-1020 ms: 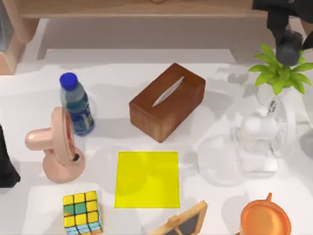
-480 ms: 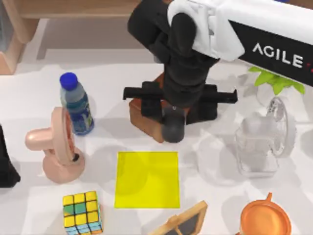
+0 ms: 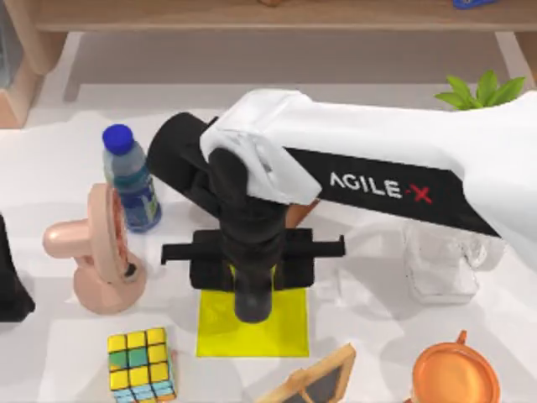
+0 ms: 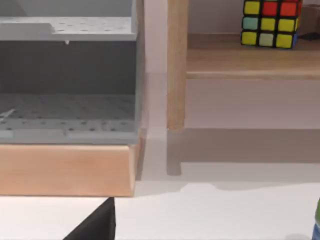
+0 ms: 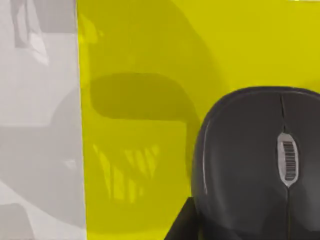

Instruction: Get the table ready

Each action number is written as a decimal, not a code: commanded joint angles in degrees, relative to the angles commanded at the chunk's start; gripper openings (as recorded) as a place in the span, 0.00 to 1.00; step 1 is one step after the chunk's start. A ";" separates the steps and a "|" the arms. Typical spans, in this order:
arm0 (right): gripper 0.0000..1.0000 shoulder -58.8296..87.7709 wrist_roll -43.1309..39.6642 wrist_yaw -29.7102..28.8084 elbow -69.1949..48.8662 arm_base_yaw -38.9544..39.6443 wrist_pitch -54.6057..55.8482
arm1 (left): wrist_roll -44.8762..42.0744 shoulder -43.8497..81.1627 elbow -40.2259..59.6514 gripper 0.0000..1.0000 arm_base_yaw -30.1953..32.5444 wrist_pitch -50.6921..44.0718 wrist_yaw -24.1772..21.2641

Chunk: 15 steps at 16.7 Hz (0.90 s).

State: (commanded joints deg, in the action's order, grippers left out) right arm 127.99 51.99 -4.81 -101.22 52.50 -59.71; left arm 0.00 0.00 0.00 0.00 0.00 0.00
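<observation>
Tabletop (image 3: pixel 67 134), white and wide below a light-wood shelf (image 3: pixel 252 15), is crossed by the right gripper (image 3: pixel 252 312), clamped on a dark mouse (image 5: pixel 255 165) above the yellow mat (image 3: pixel 289 332).

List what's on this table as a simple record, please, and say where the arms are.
Surface: white table
Right claw: over the yellow mat
At that claw: dark computer mouse, seen against the mat; whether it touches the mat, cannot tell
Left arm: parked at the table's left edge
Left side: water bottle, pink fan, Rubik's cube
Front edge: small chalkboard, orange round item
Right rear: green plant
</observation>
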 joint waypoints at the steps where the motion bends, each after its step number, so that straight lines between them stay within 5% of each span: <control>1: 0.00 0.00 0.00 0.00 0.00 0.00 0.00 | 0.00 0.00 0.00 1.00 0.00 0.00 0.00; 15: 0.00 -1.36 0.12 -0.04 -1.10 -0.21 0.30 | 0.00 0.00 0.00 1.00 0.00 0.00 0.00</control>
State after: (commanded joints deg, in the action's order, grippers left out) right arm 126.63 52.11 -4.85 -102.32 52.29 -59.41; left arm 0.00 0.00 0.00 0.00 0.00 0.00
